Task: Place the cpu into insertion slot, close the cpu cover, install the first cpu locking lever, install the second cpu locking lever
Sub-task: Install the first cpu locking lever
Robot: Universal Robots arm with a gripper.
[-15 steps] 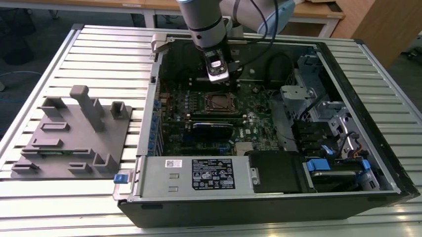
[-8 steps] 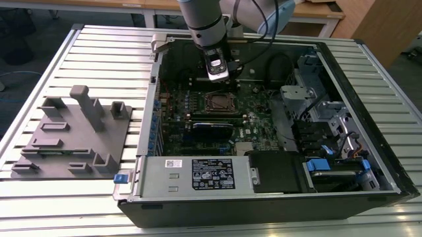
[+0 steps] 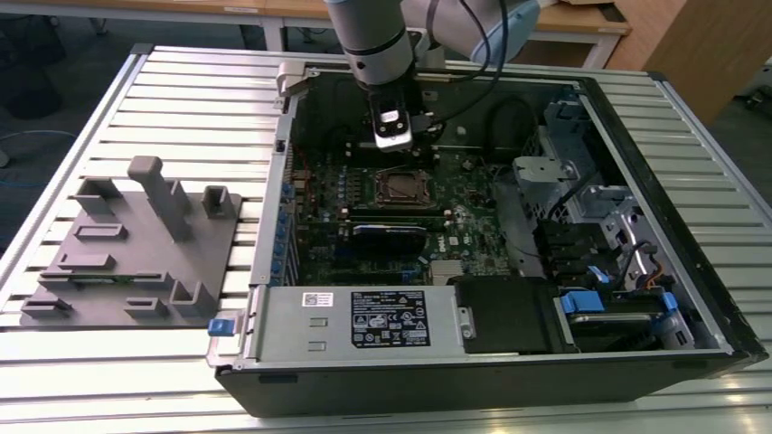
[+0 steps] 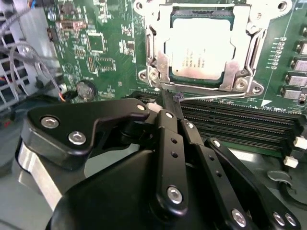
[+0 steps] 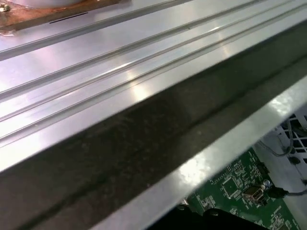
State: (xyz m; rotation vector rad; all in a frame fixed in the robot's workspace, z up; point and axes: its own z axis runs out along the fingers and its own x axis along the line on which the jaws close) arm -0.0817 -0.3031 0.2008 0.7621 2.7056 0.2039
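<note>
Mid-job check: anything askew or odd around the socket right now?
Nothing stands out. The cpu sits square in the insertion slot, with the cpu cover lying flat around it. A thin locking lever lies along the socket edge by the gripper; whether it is latched, I cannot tell.

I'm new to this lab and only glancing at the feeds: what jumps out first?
The arm's gripper hangs inside the open computer case, close to the insertion slot. In the second wrist view the cpu lies in that slot, its pale face showing through the cpu cover's window. A grey fixture stands beside the case, at the exterior view's left.
</note>
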